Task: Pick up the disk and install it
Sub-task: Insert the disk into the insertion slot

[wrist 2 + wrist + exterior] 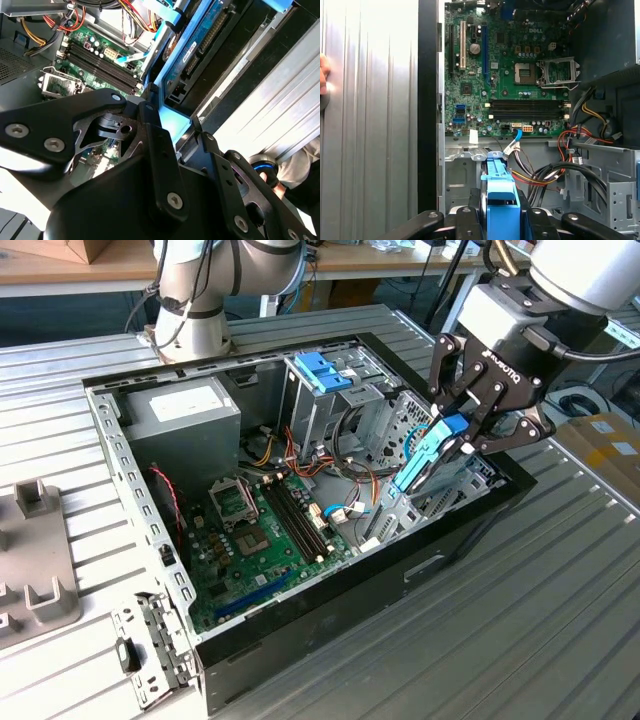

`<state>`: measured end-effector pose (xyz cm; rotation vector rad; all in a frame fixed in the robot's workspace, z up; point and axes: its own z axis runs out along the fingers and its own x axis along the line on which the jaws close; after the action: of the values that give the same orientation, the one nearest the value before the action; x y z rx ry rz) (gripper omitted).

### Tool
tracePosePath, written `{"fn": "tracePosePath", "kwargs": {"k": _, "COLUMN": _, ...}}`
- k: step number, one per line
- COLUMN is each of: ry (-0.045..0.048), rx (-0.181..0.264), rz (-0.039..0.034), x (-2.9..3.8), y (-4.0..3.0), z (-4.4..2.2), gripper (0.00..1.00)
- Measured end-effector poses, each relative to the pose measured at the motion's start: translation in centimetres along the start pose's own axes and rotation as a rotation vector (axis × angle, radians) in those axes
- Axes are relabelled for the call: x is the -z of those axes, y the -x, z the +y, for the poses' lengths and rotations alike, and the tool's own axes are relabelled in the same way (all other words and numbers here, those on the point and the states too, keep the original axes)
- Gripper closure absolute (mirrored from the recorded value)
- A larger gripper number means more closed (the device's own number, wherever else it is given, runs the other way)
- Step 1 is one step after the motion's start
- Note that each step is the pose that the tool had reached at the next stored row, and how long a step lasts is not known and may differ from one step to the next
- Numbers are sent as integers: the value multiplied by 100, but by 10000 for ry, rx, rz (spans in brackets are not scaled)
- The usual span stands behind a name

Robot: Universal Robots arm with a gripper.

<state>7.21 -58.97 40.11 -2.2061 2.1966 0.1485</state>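
1. Nearest the exterior camera, the ribbed metal surface (500, 640) is seen carrying an open computer case (330, 610), with a loose metal bracket (150, 650) laid just beside its near corner at the exterior view's left.
2. Inside the case, the motherboard (255, 530) lies exposed, the grey power supply (185, 410) is set at the far left, and a blue bracket (322, 370) is seated atop the metal cage beyond it.
3. The disk (420, 470) has been picked up. It is held clear of the surface, tilted steeply on edge, at the exterior view's right end of the case, with its lower end reaching down among the bay metalwork.
4. Installation is judged unfinished, since the disk is gripped at a slant and is not lying flat in a bay.
5. The claw (455, 432) is pressed together on the upper end of the disk's blue frame. In the first wrist view that frame is seen pinched between the black fingers (536, 225).
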Motion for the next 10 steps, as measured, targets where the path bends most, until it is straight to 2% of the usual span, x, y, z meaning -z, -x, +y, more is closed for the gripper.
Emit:
{"fn": "tracePosePath", "kwargs": {"k": 3, "ry": -2, "rx": 1, "rz": -5, "x": -3, "y": 0, "z": -1, "gripper": 63}}
{"fn": "tracePosePath", "kwargs": {"k": 4, "ry": -1, "rx": 0, "rz": -7, "x": -5, "y": -1, "z": 0, "gripper": 55}}
{"fn": "tracePosePath", "kwargs": {"k": 10, "ry": 0, "rx": 0, "rz": -1, "x": -3, "y": 0, "z": 0, "gripper": 55}}
